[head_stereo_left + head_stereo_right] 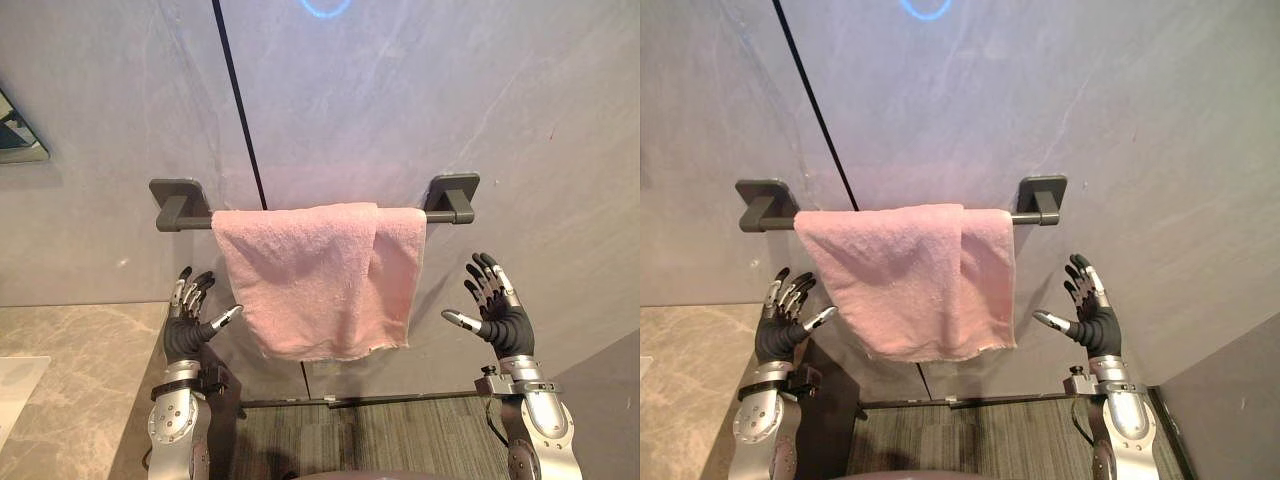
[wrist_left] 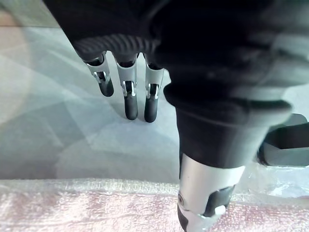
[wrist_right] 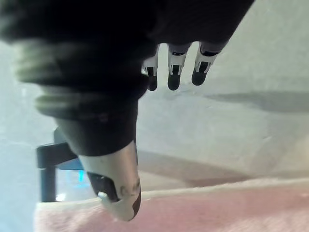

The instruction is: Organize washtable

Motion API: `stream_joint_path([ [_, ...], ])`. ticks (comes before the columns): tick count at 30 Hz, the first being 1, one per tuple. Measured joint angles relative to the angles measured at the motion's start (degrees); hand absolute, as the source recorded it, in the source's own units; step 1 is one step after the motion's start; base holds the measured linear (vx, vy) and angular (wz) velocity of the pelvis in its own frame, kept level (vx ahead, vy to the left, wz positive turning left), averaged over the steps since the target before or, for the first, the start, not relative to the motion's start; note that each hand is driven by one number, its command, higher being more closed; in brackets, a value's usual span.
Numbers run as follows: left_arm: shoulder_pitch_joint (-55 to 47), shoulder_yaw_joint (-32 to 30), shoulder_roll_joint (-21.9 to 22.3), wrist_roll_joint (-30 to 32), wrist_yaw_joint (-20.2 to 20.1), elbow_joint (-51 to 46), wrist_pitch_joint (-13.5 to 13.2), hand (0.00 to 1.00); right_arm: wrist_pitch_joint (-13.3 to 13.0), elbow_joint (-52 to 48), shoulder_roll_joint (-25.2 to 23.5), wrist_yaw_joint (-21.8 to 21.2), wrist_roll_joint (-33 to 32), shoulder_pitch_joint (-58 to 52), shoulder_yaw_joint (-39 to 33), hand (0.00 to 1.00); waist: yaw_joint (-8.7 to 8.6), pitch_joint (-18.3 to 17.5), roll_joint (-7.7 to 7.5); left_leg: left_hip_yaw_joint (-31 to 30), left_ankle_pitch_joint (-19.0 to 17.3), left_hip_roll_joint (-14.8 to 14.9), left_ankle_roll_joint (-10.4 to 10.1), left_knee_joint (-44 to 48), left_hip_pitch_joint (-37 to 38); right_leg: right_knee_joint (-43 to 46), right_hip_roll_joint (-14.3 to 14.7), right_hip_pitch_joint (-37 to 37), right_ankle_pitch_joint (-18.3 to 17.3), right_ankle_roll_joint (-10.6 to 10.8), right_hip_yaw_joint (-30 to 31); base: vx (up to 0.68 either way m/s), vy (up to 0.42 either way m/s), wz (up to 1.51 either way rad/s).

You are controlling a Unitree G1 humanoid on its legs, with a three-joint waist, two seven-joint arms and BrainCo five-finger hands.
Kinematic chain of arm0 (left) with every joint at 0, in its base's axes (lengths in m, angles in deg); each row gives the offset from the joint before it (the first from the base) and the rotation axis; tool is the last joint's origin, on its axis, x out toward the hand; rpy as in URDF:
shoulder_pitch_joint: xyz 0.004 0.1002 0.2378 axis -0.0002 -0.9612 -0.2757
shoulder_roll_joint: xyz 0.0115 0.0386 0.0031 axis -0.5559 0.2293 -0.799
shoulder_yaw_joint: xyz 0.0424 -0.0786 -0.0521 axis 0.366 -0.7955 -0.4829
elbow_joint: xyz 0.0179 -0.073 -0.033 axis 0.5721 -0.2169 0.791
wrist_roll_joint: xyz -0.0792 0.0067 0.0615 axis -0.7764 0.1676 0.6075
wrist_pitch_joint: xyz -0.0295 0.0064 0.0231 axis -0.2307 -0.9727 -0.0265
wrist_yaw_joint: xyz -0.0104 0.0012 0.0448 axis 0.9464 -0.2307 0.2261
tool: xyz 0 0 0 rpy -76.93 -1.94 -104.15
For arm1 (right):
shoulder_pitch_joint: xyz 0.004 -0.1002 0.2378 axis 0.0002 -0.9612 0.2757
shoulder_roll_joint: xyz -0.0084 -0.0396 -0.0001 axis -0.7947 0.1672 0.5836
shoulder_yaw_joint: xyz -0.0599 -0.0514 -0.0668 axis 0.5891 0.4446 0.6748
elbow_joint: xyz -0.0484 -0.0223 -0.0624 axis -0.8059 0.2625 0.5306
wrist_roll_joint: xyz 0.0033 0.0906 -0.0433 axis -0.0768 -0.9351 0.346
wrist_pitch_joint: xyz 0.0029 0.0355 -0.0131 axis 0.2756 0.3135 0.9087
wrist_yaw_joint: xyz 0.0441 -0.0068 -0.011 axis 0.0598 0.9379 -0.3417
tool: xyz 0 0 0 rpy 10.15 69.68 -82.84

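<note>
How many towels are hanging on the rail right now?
1. The pink towel hangs over the dark wall rail, covering most of it, with its right part folded over. Another could be hidden behind it.

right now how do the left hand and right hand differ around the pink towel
The left hand has its thumb tip at the edge of the pink towel, touching or not I cannot tell; the right hand stands clear of it, wall showing between. The left hand's fingers fan out, as do the right hand's. Both are open, thumbs inward, holding nothing.
</note>
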Motion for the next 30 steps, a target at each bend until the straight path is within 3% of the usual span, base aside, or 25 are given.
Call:
stream_joint_path([
  [6, -2.4, -0.1, 0.0, 0.3, -1.2, 0.6, 0.0, 0.0, 0.1, 7.9, 0.8, 0.0, 6.1, 0.0, -0.7, 0.0, 0.05, 0.0, 0.13, -0.6, 0.0, -0.1, 0.0, 0.0, -0.4, 0.0, -0.1, 0.0, 0.0, 0.0, -0.7, 0.0, 0.0, 0.05],
  [13, -2.7, 2.7, -0.8, 3.0, -2.7, 13.4, 0.9, 0.0, 0.2, 25.7, 3.9, 0.1, 12.4, 1.4, 2.0, 0.0, 0.18, 0.1, 0.77, -1.1, 0.0, -0.1, 0.0, 0.0, -0.9, -0.3, -0.1, -0.1, 0.0, 0.1, -1.3, -0.01, -0.006, 0.04],
  [21, -2.7, 6.7, -2.3, 5.9, -3.4, 21.2, 1.3, 0.0, 0.3, 37.1, 4.6, 2.4, 14.1, 3.1, 3.8, 0.0, 0.08, 0.3, 1.1, -1.7, 0.0, -0.2, 0.0, 0.0, -1.7, -0.6, -0.1, -0.5, -0.1, 0.0, -2.1, 0.0, -0.006, 0.03],
  [30, -2.7, 7.2, -3.3, 10.9, -3.1, 31.6, 2.2, 0.0, 0.5, 48.1, 4.7, 4.1, 18.5, 6.6, 4.1, 0.0, 0.13, 0.7, 1.06, -2.2, 0.0, -0.2, 0.0, 0.0, -2.0, -0.6, -0.1, -0.5, -0.4, -0.1, -2.6, 0.0, -0.006, 0.03],
])
